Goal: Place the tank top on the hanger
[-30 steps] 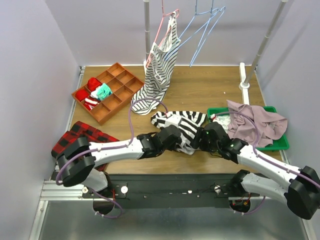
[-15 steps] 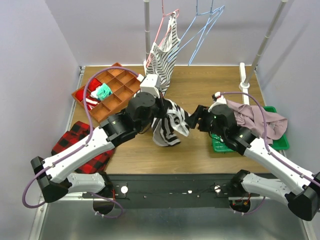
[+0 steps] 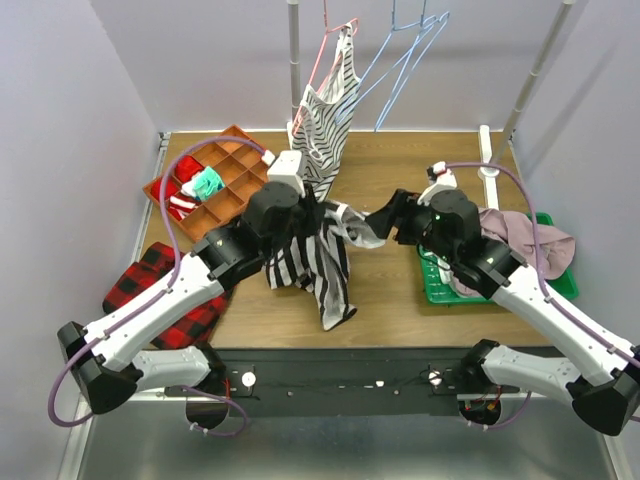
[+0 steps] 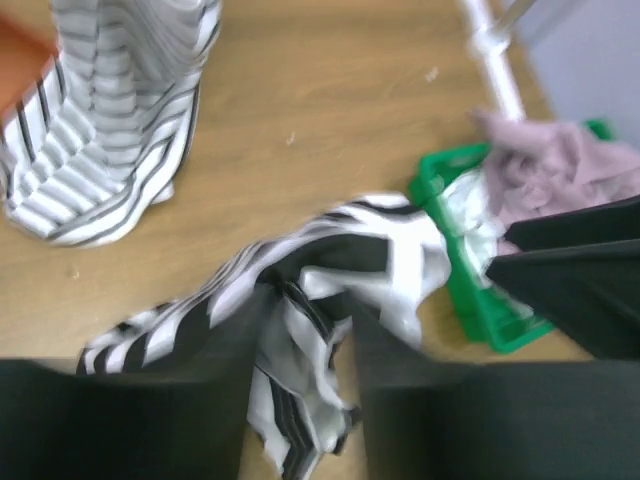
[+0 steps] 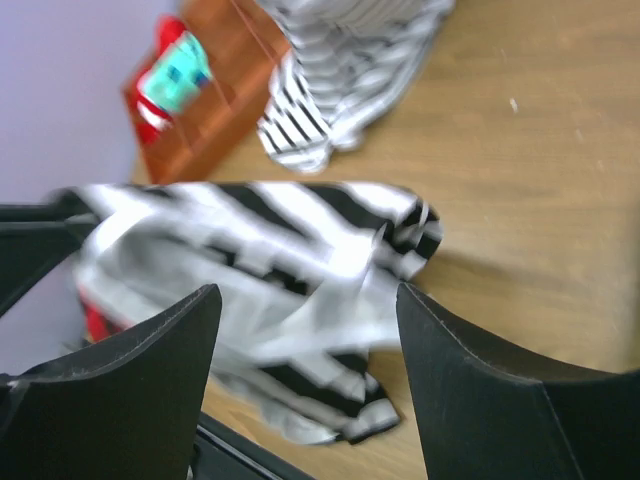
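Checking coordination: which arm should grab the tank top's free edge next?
Probably right: the right gripper stands open at the tank top, which hangs from the left gripper.

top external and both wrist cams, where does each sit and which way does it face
Top external: above and behind the arms, looking down on the table; both arms show, left gripper and right gripper at the tank top.
Left wrist: on the left arm, facing down toward the green tray; its fingers frame the bottom.
Right wrist: on the right arm, facing the wooden organizer; its fingers frame the bottom.
Shared: both wrist views show the tank top and the finer-striped top.
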Controlling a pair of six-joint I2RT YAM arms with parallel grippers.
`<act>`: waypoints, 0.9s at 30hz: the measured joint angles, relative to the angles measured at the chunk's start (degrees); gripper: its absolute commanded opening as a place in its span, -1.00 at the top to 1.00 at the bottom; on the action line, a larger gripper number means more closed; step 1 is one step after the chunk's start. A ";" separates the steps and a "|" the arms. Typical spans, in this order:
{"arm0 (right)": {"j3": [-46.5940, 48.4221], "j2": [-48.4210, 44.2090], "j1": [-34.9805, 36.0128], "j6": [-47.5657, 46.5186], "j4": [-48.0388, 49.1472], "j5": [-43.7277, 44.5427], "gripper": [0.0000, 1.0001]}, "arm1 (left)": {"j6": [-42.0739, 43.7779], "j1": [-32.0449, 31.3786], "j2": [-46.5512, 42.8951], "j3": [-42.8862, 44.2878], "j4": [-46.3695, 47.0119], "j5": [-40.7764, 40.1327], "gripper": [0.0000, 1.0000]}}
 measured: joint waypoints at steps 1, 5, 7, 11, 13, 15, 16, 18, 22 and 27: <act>-1.42 -0.17 0.00 0.11 0.44 0.00 -0.57 | -0.44 0.90 -0.81 -3.28 0.02 0.50 -0.25; -9.03 0.33 0.00 1.18 0.57 -0.09 -0.57 | -2.75 3.54 -5.66 -16.92 -0.52 2.51 -0.22; -12.02 1.22 0.00 1.66 0.59 -0.24 -0.56 | -3.91 4.63 -8.17 -22.14 -1.11 2.93 -0.22; -16.96 6.08 0.02 2.95 1.97 -0.35 -0.55 | -5.35 5.29 -10.67 -27.32 -0.48 4.98 -0.22; -17.88 8.59 0.02 3.19 3.50 -0.48 -0.56 | -5.42 5.29 -9.51 -27.65 0.63 6.32 -0.24; -17.97 11.30 0.13 3.15 5.88 -0.52 -0.56 | -5.46 5.29 -7.34 -28.09 2.91 7.08 -0.35; -17.94 12.41 0.22 2.95 7.02 -0.48 -0.56 | -5.46 5.31 -6.73 -28.37 3.58 7.19 -0.36; -17.59 13.81 0.28 2.45 8.41 -0.37 -0.56 | -5.64 5.33 -5.11 -29.62 5.75 7.78 -0.36; -11.54 21.46 0.37 1.38 10.75 1.09 -0.54 | -5.92 5.35 0.31 -30.01 10.03 9.35 -0.39; -1.99 35.19 0.39 0.50 13.97 3.96 0.00 | -6.97 5.97 12.50 -25.57 17.27 9.42 0.07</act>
